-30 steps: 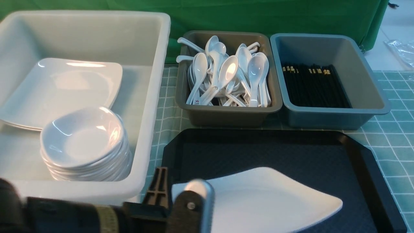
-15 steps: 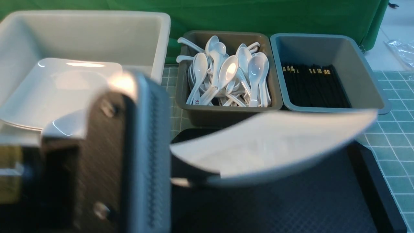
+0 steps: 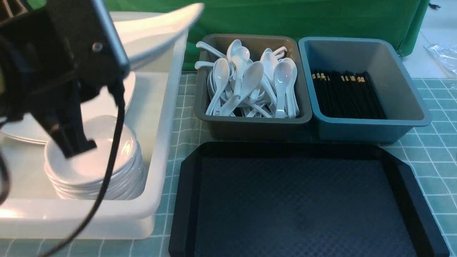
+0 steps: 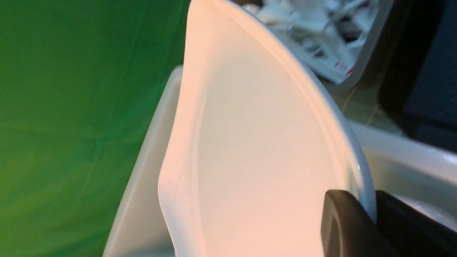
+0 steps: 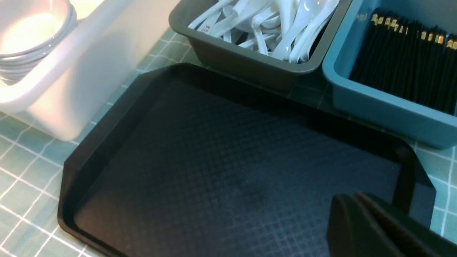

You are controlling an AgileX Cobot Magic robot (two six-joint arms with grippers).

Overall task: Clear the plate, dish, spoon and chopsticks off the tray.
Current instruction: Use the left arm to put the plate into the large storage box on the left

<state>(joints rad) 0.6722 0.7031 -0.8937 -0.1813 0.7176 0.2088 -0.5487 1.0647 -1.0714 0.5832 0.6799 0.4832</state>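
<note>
My left gripper [image 3: 121, 59] is shut on the rim of the large white square plate [image 3: 160, 26] and holds it tilted, high over the big white tub [image 3: 167, 117]. In the left wrist view the black fingers [image 4: 342, 221] pinch the edge of the plate [image 4: 257, 142], with the gripper [image 4: 369, 210] above the tub's wall [image 4: 142, 178]. The black tray [image 3: 303, 200] lies bare. My right gripper [image 5: 353, 203] hangs shut and holds nothing, high over the tray [image 5: 214, 160] near one cut corner. It is out of the front view.
Inside the white tub sit a stack of small white dishes [image 3: 96, 167] and flat plates [image 3: 21, 134]. Behind the tray, a grey tub [image 3: 250, 123] holds several white spoons [image 3: 250, 82]. A blue tub [image 3: 371, 126] holds black chopsticks [image 3: 348, 94].
The left gripper has lifted the plate off the tray and swung it up and to the left, over the white tub. The tray now lies bare.
</note>
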